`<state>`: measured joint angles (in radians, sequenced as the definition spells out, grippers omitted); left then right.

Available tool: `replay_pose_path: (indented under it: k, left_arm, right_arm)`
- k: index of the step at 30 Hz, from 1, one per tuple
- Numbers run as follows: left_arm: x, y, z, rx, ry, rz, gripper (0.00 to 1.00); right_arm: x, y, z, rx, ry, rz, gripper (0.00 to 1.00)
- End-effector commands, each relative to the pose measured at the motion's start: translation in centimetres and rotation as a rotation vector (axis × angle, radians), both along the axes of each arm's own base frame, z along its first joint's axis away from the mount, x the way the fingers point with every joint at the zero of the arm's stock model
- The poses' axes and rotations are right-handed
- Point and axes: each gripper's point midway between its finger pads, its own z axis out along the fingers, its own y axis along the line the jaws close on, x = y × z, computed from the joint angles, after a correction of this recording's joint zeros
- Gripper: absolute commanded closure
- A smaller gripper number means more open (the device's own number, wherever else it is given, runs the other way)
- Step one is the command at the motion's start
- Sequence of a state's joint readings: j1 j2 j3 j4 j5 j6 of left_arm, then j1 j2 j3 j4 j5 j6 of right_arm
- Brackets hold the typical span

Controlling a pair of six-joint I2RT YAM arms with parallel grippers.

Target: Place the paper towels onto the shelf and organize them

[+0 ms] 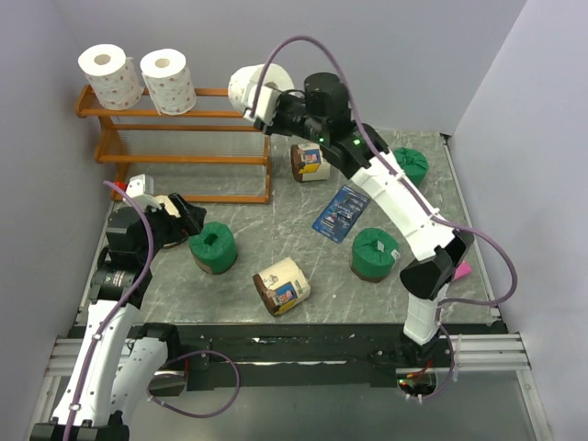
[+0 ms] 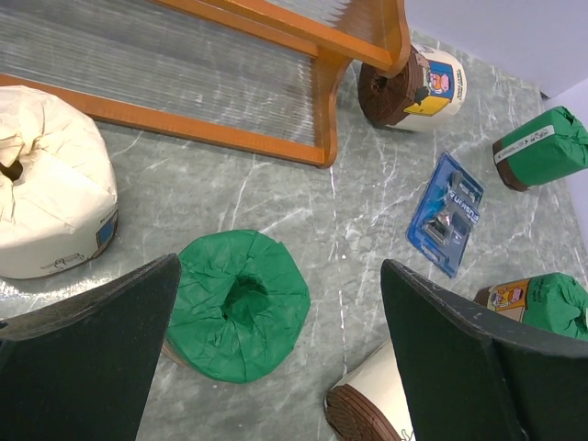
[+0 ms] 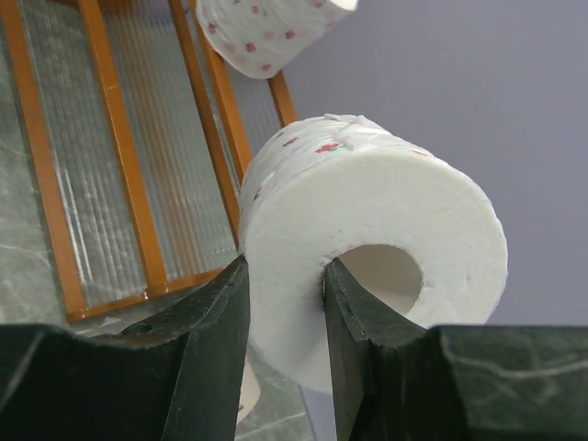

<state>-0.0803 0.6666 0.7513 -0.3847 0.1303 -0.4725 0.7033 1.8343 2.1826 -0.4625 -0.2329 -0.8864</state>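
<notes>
So, the right gripper [image 3: 280, 276] is clamped on a bare white roll [image 3: 367, 211]. One finger [image 3: 216, 340] is seen outside the roll and the other inside the core hole, so the paper wall is pinched between them. That roll is held up at the right end of the shelf [image 1: 211, 114], about level with its top tier. Whether the slats are touched can't be told. A second white roll [image 1: 168, 81] and a third white roll [image 1: 110, 75] are stood on that top tier, toward the shelf's left end.

The left gripper [image 2: 276, 276] is spread wide with nothing gripped, and it's hung over a green-wrapped roll [image 1: 213, 246] out in front of the shelf. A cream-wrapped roll [image 2: 50, 197] is sat just beside that one, nearer the shelf.

Another cream roll [image 1: 308, 158] is lying just off the shelf's right end, and a last cream roll [image 1: 282, 287] is found well out in front. A flat blue packet [image 1: 341, 212] and two green rolls, a near green roll [image 1: 374, 253] and a far green roll [image 1: 409, 165], are spread out well to the shelf's right.
</notes>
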Motion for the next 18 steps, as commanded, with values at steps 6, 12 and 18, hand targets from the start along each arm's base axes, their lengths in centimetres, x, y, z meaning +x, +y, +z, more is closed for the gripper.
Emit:
replay_pose_path:
  k: [6, 12, 18]
  left_arm:
    - [0.2, 0.2, 1.0, 0.004, -0.034, 0.013, 0.04]
    - [0.2, 0.2, 1.0, 0.003, -0.035, 0.012, 0.04]
    - [0.1, 0.1, 1.1, 0.001, -0.038, 0.009, 0.03]
  right_arm:
    - [1.3, 3.1, 3.9, -0.006, -0.267, 0.019, 0.61]
    - [3.0, 4.4, 2.6, -0.044, -0.293, -0.008, 0.61]
    - [4.2, 5.1, 1.3, -0.077, -0.319, -0.036, 0.61]
